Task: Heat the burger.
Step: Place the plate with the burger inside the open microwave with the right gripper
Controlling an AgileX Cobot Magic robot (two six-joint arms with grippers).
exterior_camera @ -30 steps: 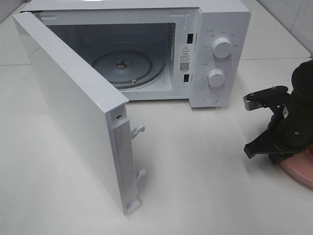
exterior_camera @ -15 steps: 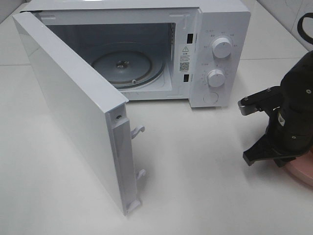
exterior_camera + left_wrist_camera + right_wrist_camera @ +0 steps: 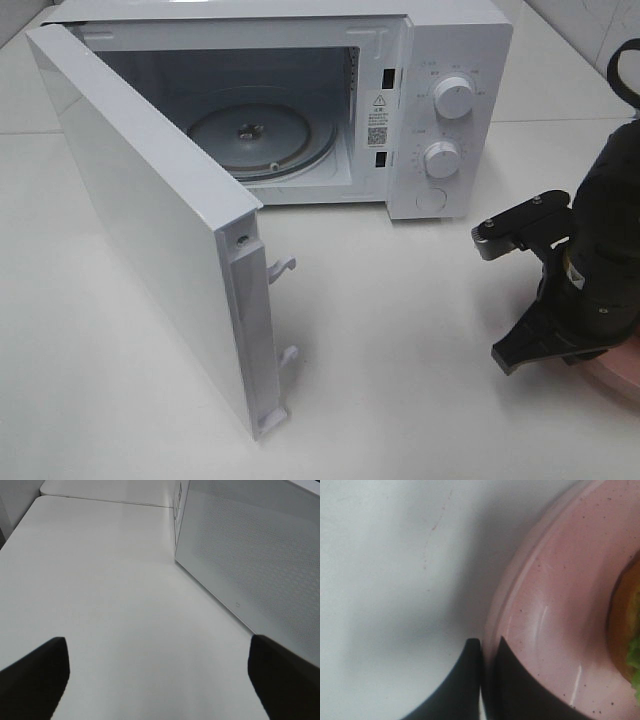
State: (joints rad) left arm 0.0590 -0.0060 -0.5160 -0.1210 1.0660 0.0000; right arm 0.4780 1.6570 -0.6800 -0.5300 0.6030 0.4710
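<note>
In the right wrist view my right gripper (image 3: 487,662) is shut on the rim of a round pink plate (image 3: 555,605), with one finger (image 3: 467,685) outside the rim and one over it. The burger (image 3: 626,625) sits on the plate; only its golden-brown edge and a bit of green lettuce show. In the exterior high view the right arm (image 3: 595,260) covers the burger and most of the plate (image 3: 618,378), at the right edge of the table. My left gripper (image 3: 157,680) is open and empty over bare table; it does not show in the exterior high view.
A white microwave (image 3: 450,60) stands at the back, its door (image 3: 150,220) swung wide open to the left. The glass turntable (image 3: 260,135) inside holds nothing. The door's outer face (image 3: 260,565) shows in the left wrist view. The white table (image 3: 400,330) lies between microwave and plate.
The right arm has shifted a little towards the front and left. More of the pink plate is now covered by the arm. The microwave and its door have not moved.
</note>
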